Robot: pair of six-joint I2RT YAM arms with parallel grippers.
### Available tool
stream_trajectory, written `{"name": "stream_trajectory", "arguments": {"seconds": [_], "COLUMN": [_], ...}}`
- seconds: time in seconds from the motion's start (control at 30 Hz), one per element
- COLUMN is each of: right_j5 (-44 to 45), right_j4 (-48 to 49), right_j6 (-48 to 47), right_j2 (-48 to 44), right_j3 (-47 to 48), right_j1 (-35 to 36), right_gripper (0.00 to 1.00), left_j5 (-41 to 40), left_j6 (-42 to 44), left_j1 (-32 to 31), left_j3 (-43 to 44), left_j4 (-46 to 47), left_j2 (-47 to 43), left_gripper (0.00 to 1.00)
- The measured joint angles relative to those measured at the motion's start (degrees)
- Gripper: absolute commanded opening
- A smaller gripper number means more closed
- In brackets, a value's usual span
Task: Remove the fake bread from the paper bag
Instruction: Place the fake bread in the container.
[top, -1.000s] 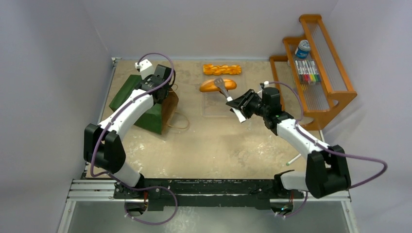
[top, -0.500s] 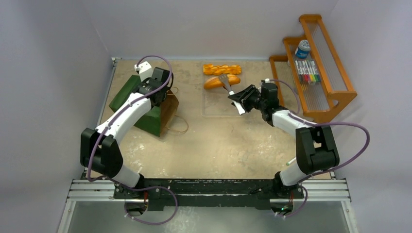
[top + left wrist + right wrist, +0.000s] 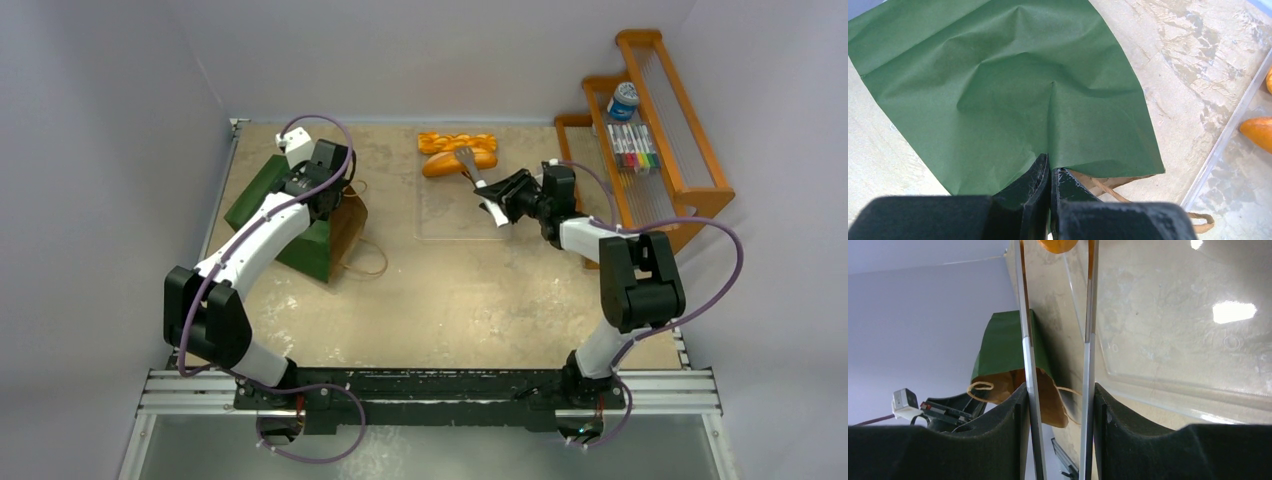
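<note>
Your left claw (image 3: 1050, 170) is pressed together on a fold of the paper bag (image 3: 998, 85), which lies on its side. Your right claw (image 3: 1059, 395) pinches the tongs (image 3: 1027, 340). Their tips hold the oblong loaf (image 3: 450, 166) just beside the braided stick (image 3: 456, 142), at the far end of the clear tray (image 3: 440, 220), well apart from the bag.
</note>
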Motion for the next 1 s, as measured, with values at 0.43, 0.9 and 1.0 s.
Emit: {"name": "stream_trajectory", "arguments": {"seconds": [0.43,0.9,1.0], "right_j5": [0.4,0.4,0.4], "right_j4": [-3.8,-6.8,-7.7], "right_j6": [-4.6,-7.4,-8.3], "right_j2": [5.4,8.7,8.7], "right_j3": [6.3,8.2,8.5], "right_j1": [-0.3,-0.3,-0.3], "right_gripper": [0.41,0.54,0.54], "left_j5": [0.2,0.5,0.6], "left_j6": [-0.1,-0.2,-0.2], "left_j1": [0.0,0.0,0.0], "left_j3": [-0.1,-0.1,-0.1], "left_j4": [0.0,0.2,0.2], "left_j2": [0.0,0.0,0.0], "left_gripper": [0.0,0.0,0.0]}}
